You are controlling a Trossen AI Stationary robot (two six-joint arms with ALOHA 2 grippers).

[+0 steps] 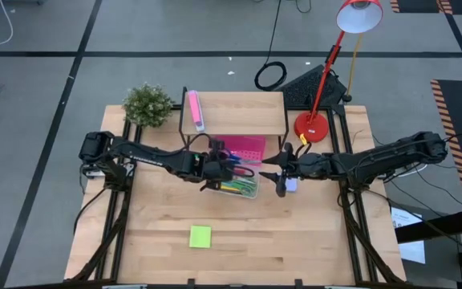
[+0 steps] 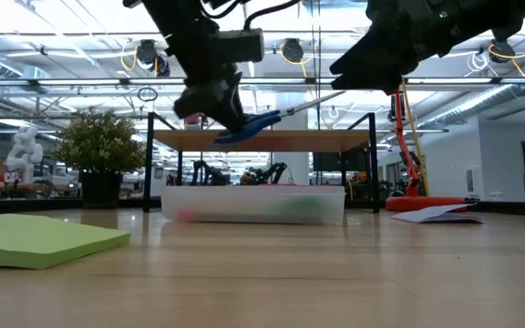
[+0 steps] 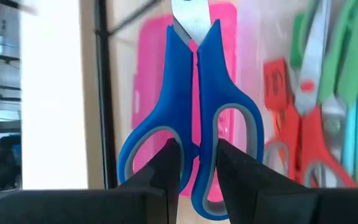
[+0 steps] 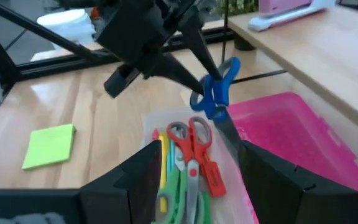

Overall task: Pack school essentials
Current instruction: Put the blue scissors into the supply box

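Right now I have the left gripper (image 3: 193, 165) clamped on the blue scissors (image 3: 194, 118), its two fingers (image 3: 166, 168) pinching the handle between the loops, blades pointing away from the wrist. The scissors hang in the air above the clear box (image 2: 253, 204) near the middle of the bench (image 1: 239, 241), not touching it. Inside that box lie the red scissors (image 4: 194, 146), the green scissors (image 4: 182, 186) and some thin coloured pens (image 4: 162, 171). Beside the box, toward the far edge, sits the pink tray (image 4: 291, 134). My right gripper (image 1: 281, 178) hovers just right of the box with its fingers spread apart, holding nothing. A lime-green note pad (image 1: 200, 236) lies alone near the front edge, well apart from everything else.
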